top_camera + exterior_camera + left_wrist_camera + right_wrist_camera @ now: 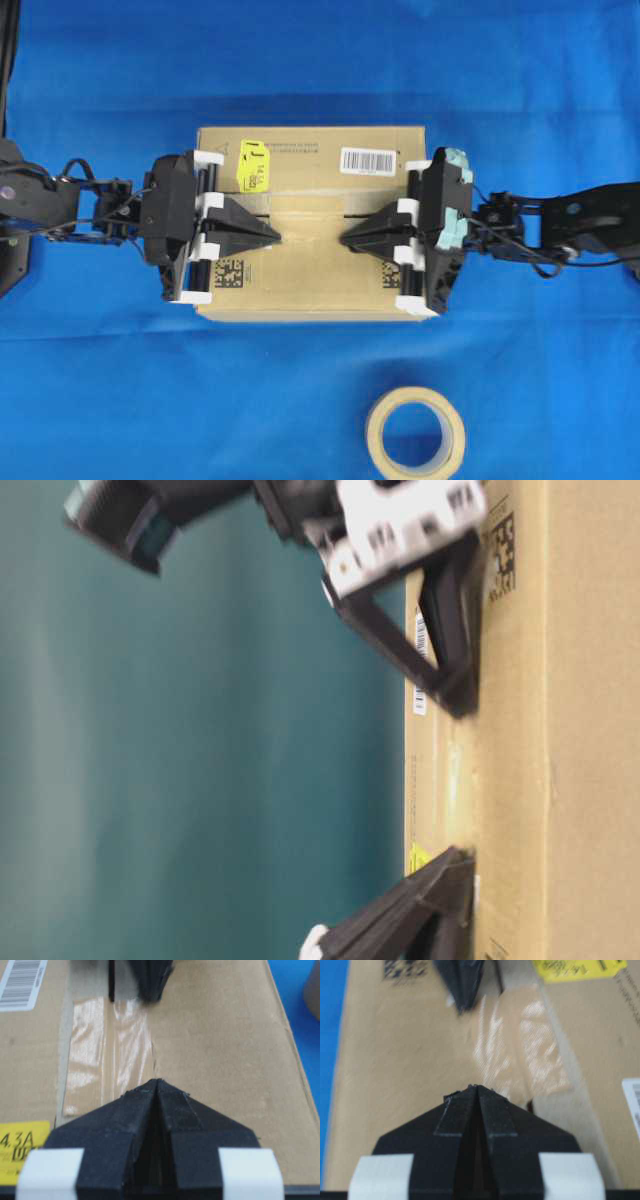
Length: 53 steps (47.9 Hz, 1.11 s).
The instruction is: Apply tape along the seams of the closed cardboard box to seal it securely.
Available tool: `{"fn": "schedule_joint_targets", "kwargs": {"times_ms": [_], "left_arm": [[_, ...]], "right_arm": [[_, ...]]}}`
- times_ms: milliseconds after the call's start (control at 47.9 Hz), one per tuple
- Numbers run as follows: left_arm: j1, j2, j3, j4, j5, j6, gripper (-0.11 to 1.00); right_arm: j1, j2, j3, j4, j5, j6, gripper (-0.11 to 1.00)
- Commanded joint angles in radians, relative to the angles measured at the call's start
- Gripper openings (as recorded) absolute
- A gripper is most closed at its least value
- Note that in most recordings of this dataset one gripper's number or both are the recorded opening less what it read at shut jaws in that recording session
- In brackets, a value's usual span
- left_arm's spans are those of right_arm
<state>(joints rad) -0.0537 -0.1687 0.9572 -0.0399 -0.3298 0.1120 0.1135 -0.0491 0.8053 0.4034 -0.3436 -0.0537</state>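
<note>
On top of the cardboard box (pixel 311 236): two clenched end effectors pin the tape (pixel 309 222).

The left end effector (pixel 276 238) and right end effector (pixel 345 241), both closed on nothing, press tip-down at the tape's ends over the seams (pixel 375 204). Dragging tips could wrinkle or peel it; the tape roll (pixel 415 434) sits apart on the desk (pixel 100 400).

- The overhead view looks straight down, the cardboard box (pixel 311 222) at frame centre.
- The table-level view is close and turned sideways, the box filling its right side.
- Each wrist view looks closely along its own fingertips across the box top, facing the other; both share the tape (pixel 107 1050).
</note>
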Motion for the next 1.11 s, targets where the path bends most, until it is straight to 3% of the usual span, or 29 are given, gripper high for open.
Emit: {"fn": "schedule_joint_targets", "kwargs": {"times_ms": [0,230,752,1086], "left_arm": [[-0.003,-0.089,-0.034,-0.002,0.057,-0.002,0.0],[-0.002,-0.242,-0.009,-0.002,0.137,0.0,0.0],[0.025,-0.681,0.232,-0.002,0.201,-0.005,0.0],[0.026,-0.899,0.345,-0.002,0.319,-0.025,0.0]], "right_arm": [[0.011,-0.107,0.006,-0.014,0.009,-0.011,0.0],[-0.003,-0.307,0.091,-0.015,0.032,-0.054,0.0],[-0.017,-0.709,0.333,-0.021,0.138,-0.095,0.0],[-0.041,-0.802,0.457,-0.02,0.141,-0.095,0.0]]}}
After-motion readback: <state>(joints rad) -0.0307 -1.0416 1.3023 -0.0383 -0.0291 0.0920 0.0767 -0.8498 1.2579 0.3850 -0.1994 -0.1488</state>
